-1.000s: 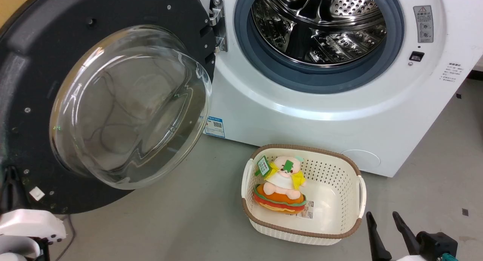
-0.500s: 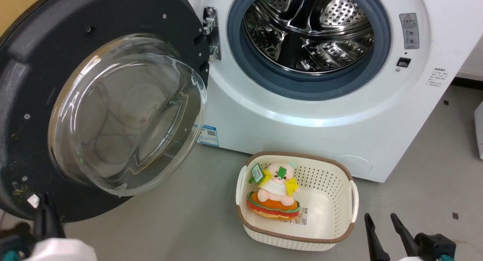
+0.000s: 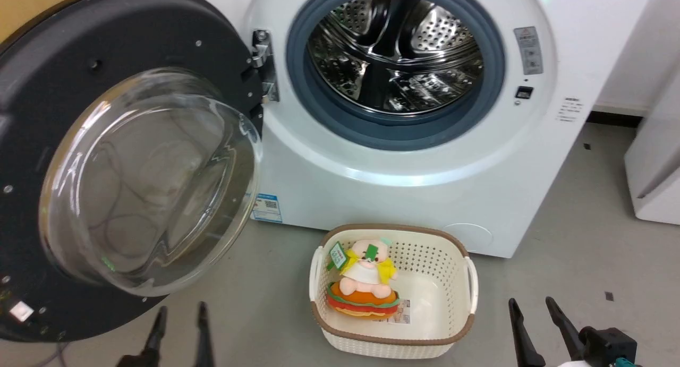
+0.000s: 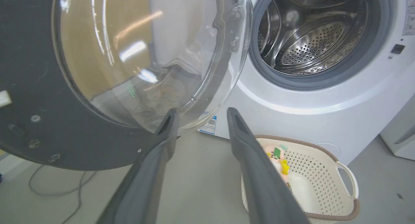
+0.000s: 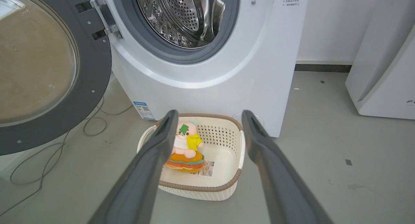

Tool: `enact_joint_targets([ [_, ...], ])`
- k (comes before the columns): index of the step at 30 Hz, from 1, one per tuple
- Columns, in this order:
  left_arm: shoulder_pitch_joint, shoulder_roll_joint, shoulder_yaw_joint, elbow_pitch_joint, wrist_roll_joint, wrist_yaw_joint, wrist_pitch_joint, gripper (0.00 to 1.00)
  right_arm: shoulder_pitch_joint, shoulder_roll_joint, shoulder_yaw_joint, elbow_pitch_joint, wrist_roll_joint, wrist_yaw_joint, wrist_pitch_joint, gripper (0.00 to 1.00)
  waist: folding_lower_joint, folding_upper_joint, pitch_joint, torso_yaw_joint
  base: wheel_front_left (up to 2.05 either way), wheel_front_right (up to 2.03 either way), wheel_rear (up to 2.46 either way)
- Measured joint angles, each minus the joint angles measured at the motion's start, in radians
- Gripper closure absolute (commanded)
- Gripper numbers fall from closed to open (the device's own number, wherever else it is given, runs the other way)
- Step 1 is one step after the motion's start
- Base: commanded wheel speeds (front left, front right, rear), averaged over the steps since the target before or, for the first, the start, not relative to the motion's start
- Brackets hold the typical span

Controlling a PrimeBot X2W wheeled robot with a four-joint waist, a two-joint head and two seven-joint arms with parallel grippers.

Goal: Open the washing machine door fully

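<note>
Looks like the last step, with the washing machine door (image 3: 133,181) hanging wide open just ahead and left of the spread, empty left gripper (image 3: 181,307), and the right gripper (image 3: 530,301) spread too; next, maybe one soft push on the black rim (image 3: 32,91).

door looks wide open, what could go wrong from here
1. The left claw is open just below the washing machine door; in the left wrist view its fingertips look close to the glass bowl, so lifting may knock it.
2. Nothing holds the door, so it might swing back.
3. The basket sits before the washing machine, near the right claw; rolling forward may shove it.
</note>
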Motion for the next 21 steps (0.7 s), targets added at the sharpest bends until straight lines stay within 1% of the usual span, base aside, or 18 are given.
enact_joint_targets([
  [4, -0.008, 0.000, -0.049, 0.027, 0.044, -0.029, 0.000, 0.00, 0.001, 0.000, -0.002, -0.026, -0.028, 0.000, 0.002, 0.00, 0.0000, 0.0000, -0.007, -0.036, 0.00, 0.00, 0.00],
  [10, -0.065, 0.002, -0.104, 0.052, 0.098, -0.049, 0.000, 0.00, 0.009, 0.000, -0.021, -0.077, -0.056, 0.000, 0.019, 0.00, 0.0000, 0.0000, -0.017, -0.096, 0.00, 0.00, 0.00],
  [12, -0.078, 0.003, -0.117, 0.064, 0.107, -0.052, 0.000, 0.00, 0.017, 0.000, -0.021, -0.095, -0.077, 0.000, 0.028, 0.00, 0.0000, -0.0001, -0.019, -0.114, 0.00, 0.00, 0.00],
  [16, -0.089, 0.002, -0.124, 0.081, 0.113, -0.058, 0.000, 0.00, 0.028, 0.000, -0.015, -0.122, -0.085, 0.000, 0.045, 0.00, 0.0000, 0.0000, -0.022, -0.146, 0.00, 0.00, 0.00],
  [21, -0.103, 0.004, -0.119, 0.097, 0.111, -0.055, 0.000, 0.00, 0.042, 0.000, -0.010, -0.145, -0.085, 0.000, 0.054, 0.00, 0.0000, 0.0000, -0.020, -0.168, 0.00, 0.00, 0.00],
])
